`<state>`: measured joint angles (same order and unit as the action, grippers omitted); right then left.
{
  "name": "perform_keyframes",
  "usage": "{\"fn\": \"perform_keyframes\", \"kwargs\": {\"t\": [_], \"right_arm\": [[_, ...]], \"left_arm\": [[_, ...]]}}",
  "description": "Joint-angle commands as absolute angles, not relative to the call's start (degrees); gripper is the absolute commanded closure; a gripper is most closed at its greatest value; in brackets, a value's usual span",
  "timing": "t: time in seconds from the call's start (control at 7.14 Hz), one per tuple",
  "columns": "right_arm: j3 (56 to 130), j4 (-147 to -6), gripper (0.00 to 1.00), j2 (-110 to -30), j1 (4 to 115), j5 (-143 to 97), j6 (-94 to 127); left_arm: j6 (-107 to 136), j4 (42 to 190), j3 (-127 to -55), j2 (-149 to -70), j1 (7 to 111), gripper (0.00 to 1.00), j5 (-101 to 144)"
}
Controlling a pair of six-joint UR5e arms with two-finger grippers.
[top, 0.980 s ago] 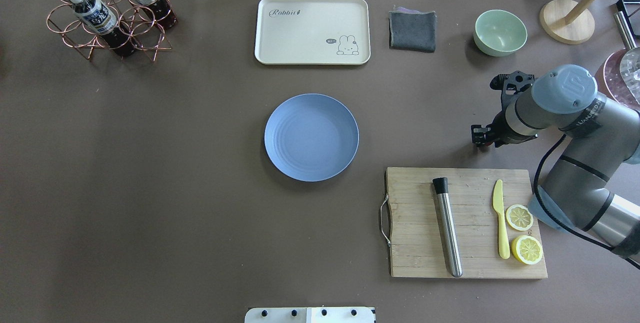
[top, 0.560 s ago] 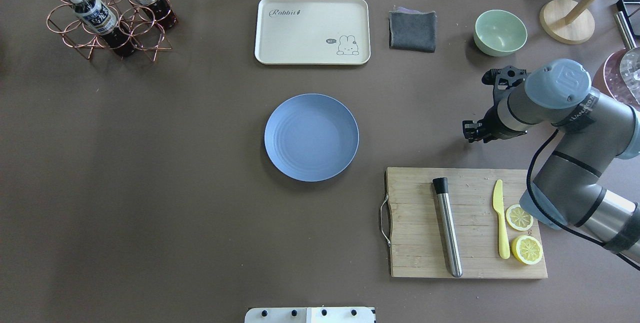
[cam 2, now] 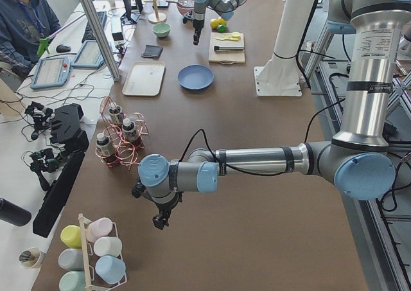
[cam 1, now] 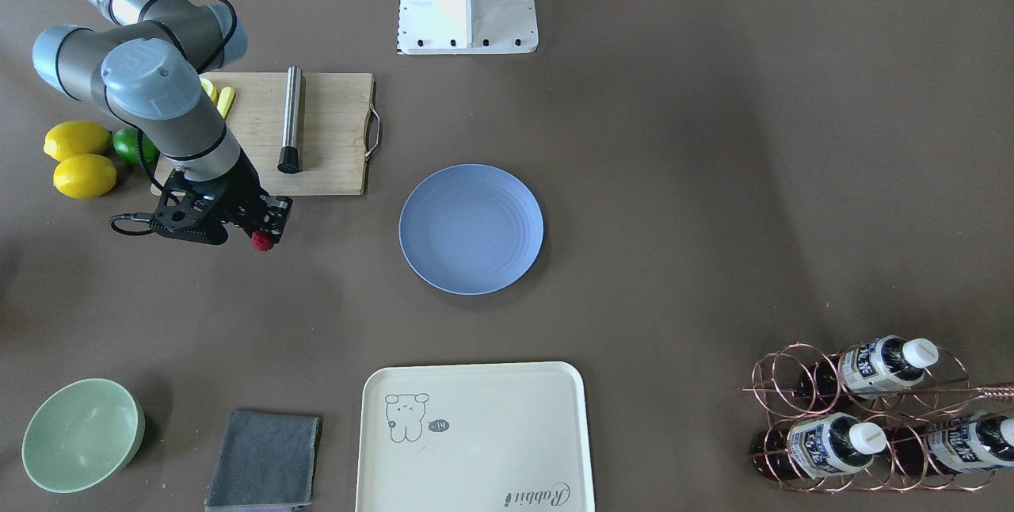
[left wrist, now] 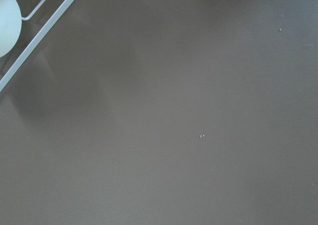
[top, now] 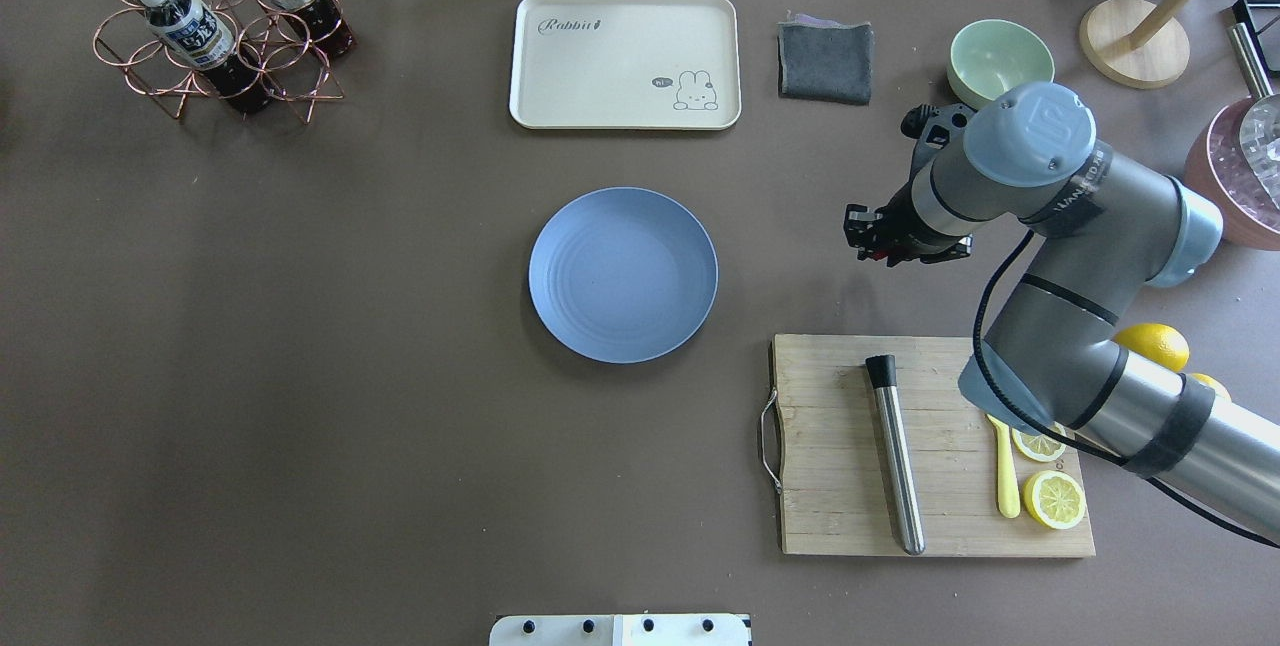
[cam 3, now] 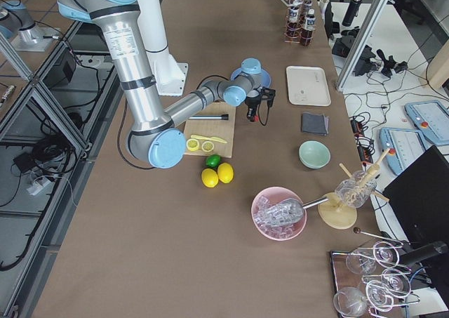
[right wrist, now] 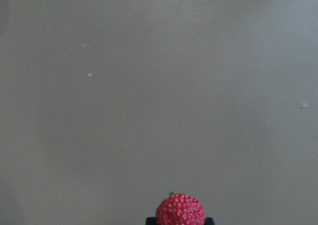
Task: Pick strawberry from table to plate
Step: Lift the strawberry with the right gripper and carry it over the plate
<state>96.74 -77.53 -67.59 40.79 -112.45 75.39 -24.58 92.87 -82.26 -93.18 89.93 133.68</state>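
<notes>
The strawberry point(cam 1: 262, 240) was seen clenched in the right gripper point(top: 878, 248) above the table point(cam 1: 713, 179), well right of the plate point(cam 1: 471, 228); placement was left undone.

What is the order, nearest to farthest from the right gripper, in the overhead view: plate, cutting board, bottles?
1. Cutting board, on the robot's side of the right gripper.
2. Plate, mid-table.
3. Bottles, far left corner.

Robotics lab: pedestal-mounted arms point(cam 2: 257, 159), aluminium framing point(cam 2: 96, 27), operator desk point(cam 2: 90, 85) with tablets point(cam 2: 51, 72).
</notes>
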Motion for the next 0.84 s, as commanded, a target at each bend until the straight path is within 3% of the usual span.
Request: {"fn": "perform_keyframes", "kwargs": {"t": [0.0, 0.28, 0.7], "right_arm": [[95.37, -85.33, 1.00, -57.96, 36.93, -111.80, 83.63], [88.03, -85.69, 1.00, -48.56, 33.76, -107.33, 92.60], [81.06, -85.17, 1.00, -41.60, 29.55, -101.71, 98.68]], "left_arm": [[-24.52, 93.51, -82.27, -92.55, 89.91, 0.02, 133.68], [-24.52, 93.60, -82.27, -92.46, 90.00, 0.02, 133.68], [-24.52, 93.52, -82.27, -92.46, 90.00, 0.02, 133.59]]}}
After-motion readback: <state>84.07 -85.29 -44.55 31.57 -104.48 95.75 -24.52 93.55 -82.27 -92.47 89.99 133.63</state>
